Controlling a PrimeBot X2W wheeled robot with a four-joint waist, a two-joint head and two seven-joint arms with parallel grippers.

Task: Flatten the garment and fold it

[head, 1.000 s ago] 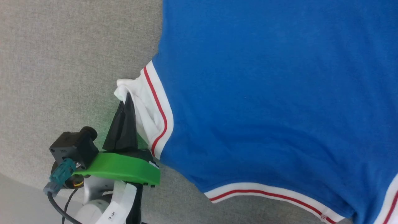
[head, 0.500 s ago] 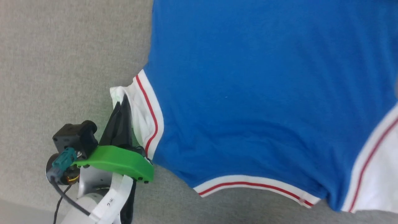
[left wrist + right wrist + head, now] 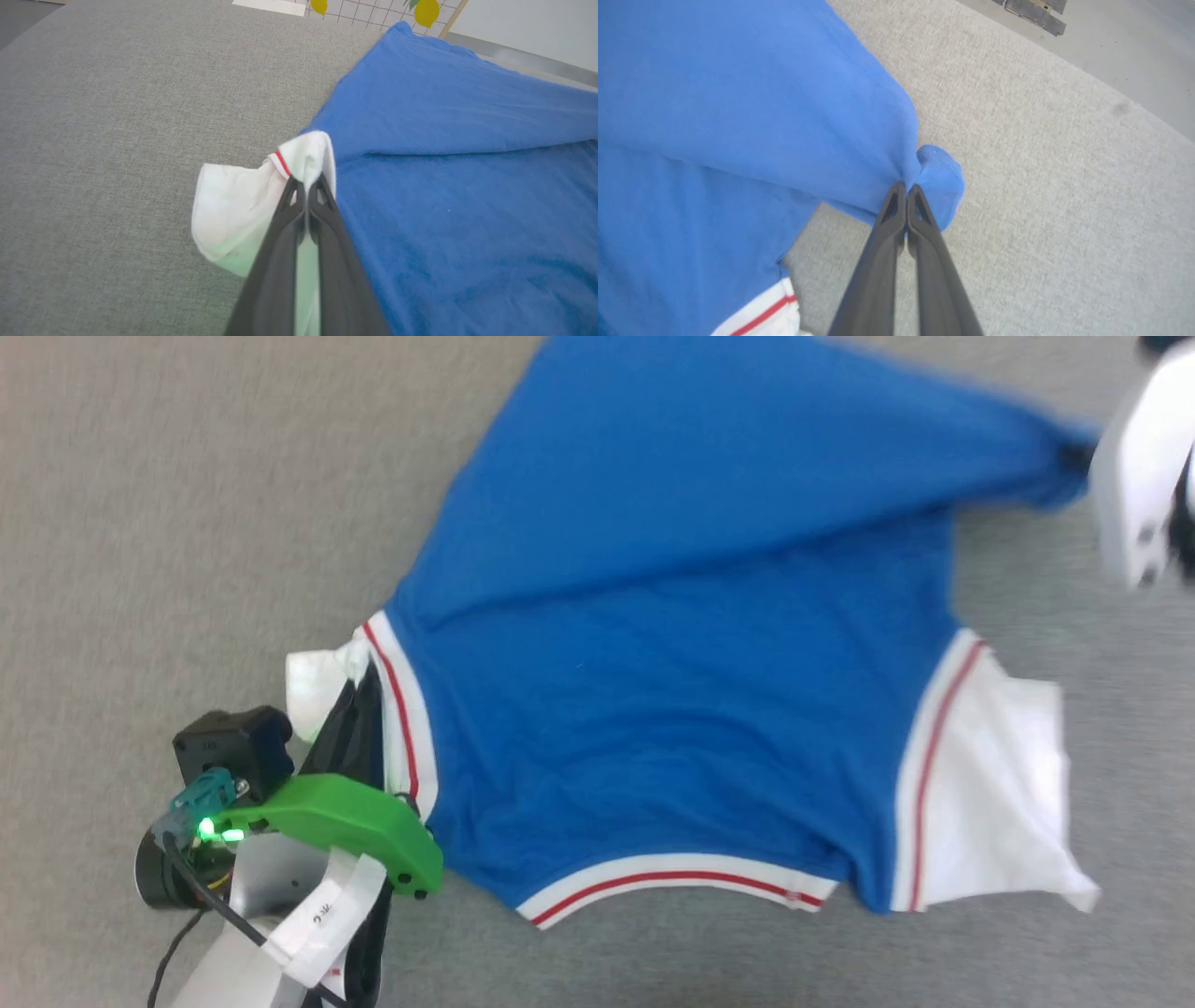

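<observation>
1. The royal-blue jersey garment with white sleeves and red-and-white striped trim [image 3: 653,737] is spread on the grey woven fabric surface [image 3: 168,523]. It lies right and far of the left gripper [image 3: 306,179], and left and near of the right gripper [image 3: 903,186].
2. Left gripper: the long dark fingers are pressed together with no gap. The white left sleeve [image 3: 233,219] is pinched beside its red stripe, at the near left.
3. Right gripper: the fingers are likewise closed tight. A bunched blue corner of the body cloth [image 3: 941,179] is pinched at the far right and appears to be lifted off the surface.
4. A taut blue ridge is drawn between the two grips, from near left to far right. This diagonal is taken as the axis for the coming move.
5. The other white sleeve [image 3: 999,784] is left loose at the near right, nearer the right gripper, and is touched by neither gripper.
6. A diagonal fold is judged under way, and is not yet laid down. The far-right corner probably needs to be carried farther over the body and laid down.
</observation>
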